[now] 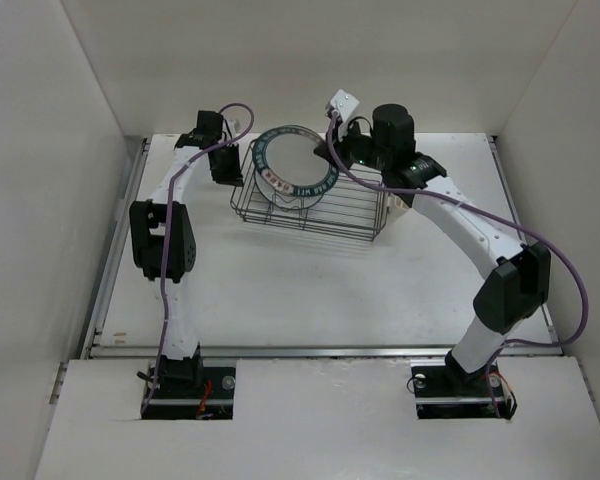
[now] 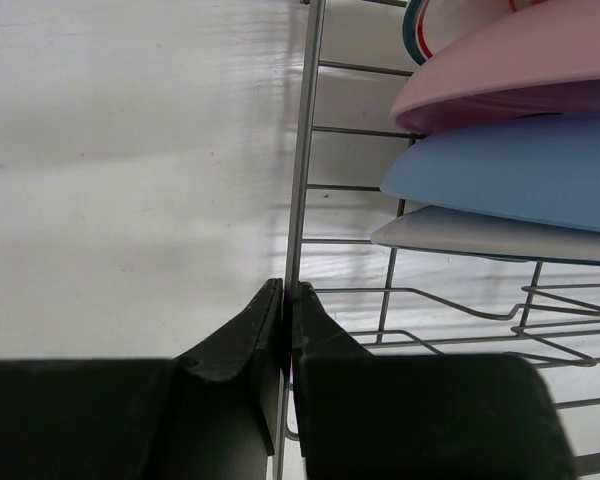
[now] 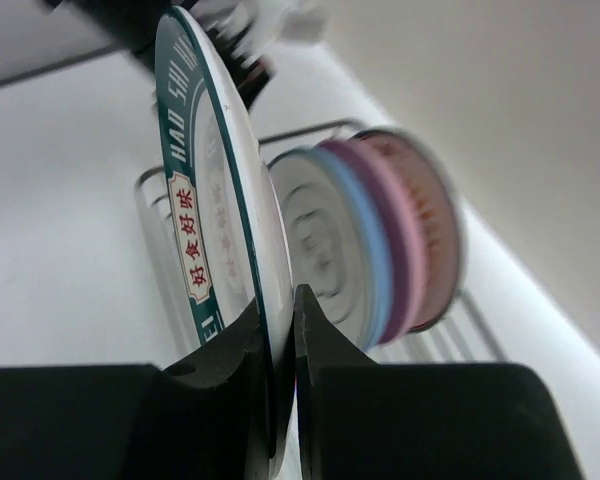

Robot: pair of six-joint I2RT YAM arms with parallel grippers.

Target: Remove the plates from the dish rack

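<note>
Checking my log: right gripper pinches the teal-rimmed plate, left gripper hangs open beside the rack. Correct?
Not quite. The left gripper is shut on the dish rack's edge wire, not open, as the left wrist view shows. The right gripper does pinch the teal-rimmed plate.

This looks like a robotics lab test cell rather than a kitchen: a white table [image 1: 280, 290] is boxed in by plain white panel walls [image 1: 40, 180] at nine, twelve and three o'clock, with a metal rail [image 1: 320, 351] along its six o'clock edge. Two white-and-black robot arms [image 1: 165, 250] are fixed side by side at six o'clock, with purple cables [image 1: 570, 270] looping along them. The only homely things here are a black wire dish rack [image 1: 310, 205] and its plates [image 1: 298, 160], standing on the table toward twelve o'clock.
</note>
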